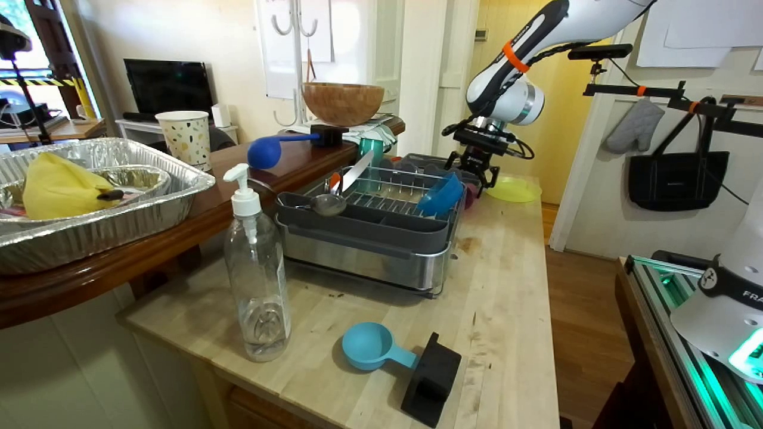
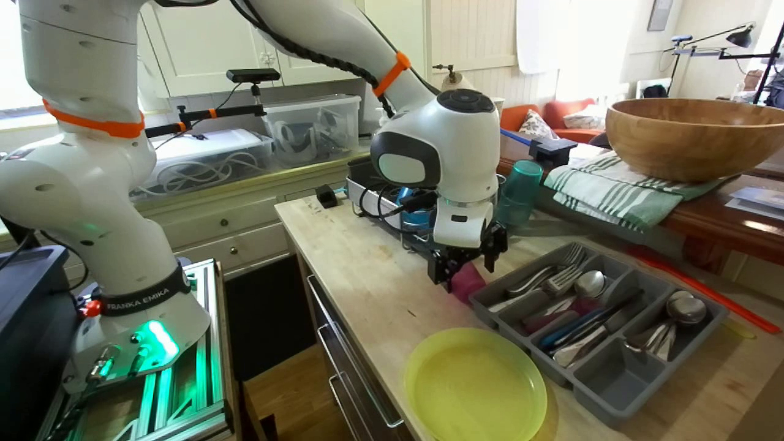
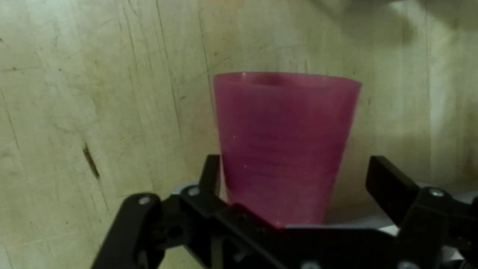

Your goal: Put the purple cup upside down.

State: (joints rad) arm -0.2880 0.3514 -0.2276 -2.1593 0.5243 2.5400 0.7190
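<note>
Straddling the purple cup (image 3: pixel 285 134) from above, the gripper (image 3: pixel 294 164) has its fingers (image 3: pixel 390 186) spread wide, one just beside the cup's wall and the other well apart from it. The cup is on the wooden tabletop (image 2: pixel 367 263), showing its side and broad mouth to the wrist view; it seems to be lying down, though the exterior views are too blocked to settle that. Just next to it, in an exterior view, sits a grey cutlery tray (image 2: pixel 618 380), and a yellow-green dish (image 2: pixel 474 386) rests near both, by the tabletop's edge. A wooden bowl (image 2: pixel 692 141) stands on a striped towel (image 2: pixel 631 190) laid over a dark ledge (image 2: pixel 744 226). In an exterior view a dish rack (image 1: pixel 369 268) is also near the cup, with a blue bowl (image 1: pixel 441 196) tilted at its corner. Closer to that camera, a clear pump bottle (image 1: pixel 256 310) stands upright, and a light-blue scoop (image 1: pixel 369 345) lies with its handle meeting a black block (image 1: pixel 432 381), both well apart from the gripper.
</note>
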